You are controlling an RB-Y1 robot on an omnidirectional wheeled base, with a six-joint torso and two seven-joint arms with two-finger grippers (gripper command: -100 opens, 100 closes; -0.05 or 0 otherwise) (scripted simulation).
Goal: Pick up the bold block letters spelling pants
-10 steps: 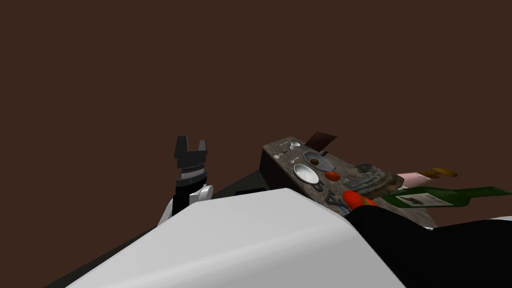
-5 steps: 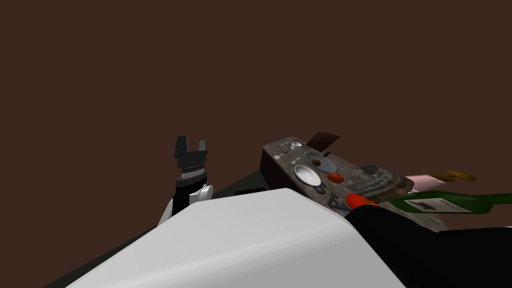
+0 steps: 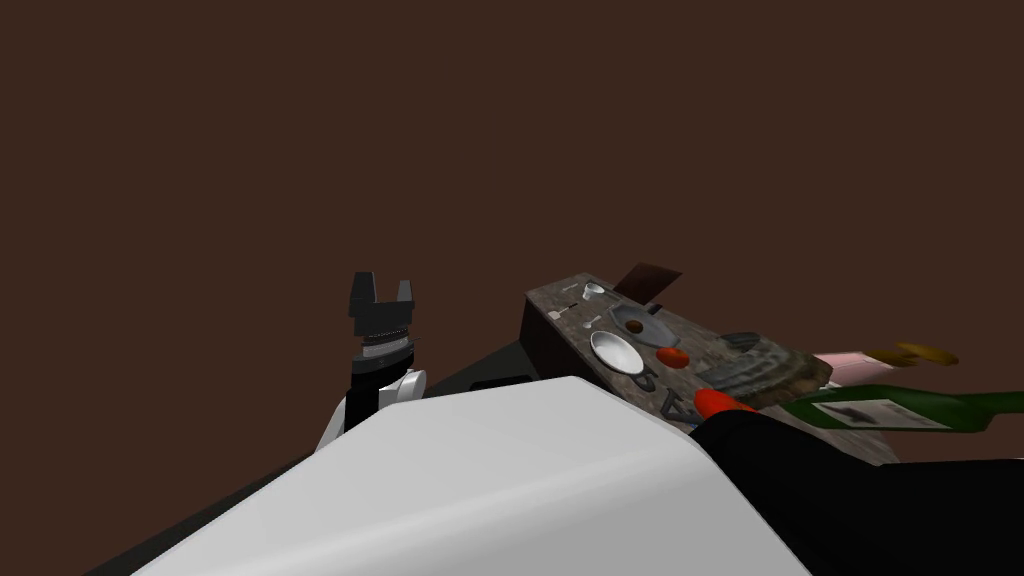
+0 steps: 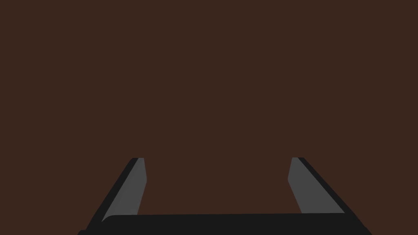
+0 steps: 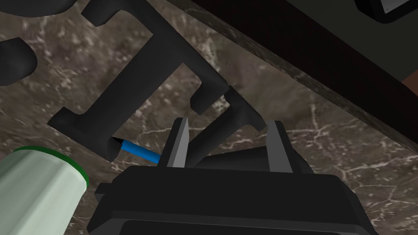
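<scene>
Head: dark grey block letters [image 3: 675,405] lie on a mottled stone-topped table [image 3: 560,300], right of centre; left gripper [image 3: 380,290] raised, centre-left.
Left wrist: jaws wide, empty.
Right wrist: right gripper [image 5: 228,140] open over one letter stroke, lower centre.
Risk: if the pinch is off-centre, the letters may pivot out.

Surface [image 5: 326,134]: mottled grey-brown w/ white veins. Block letters [image 5: 134,81]: dk charcoal, plain. Thin stick [image 5: 138,151]: bright blue. Bottle [image 3: 965,408]: dk green, white label. Bowl [image 3: 612,350]: white. Round fruit [image 3: 672,355]: red.
</scene>
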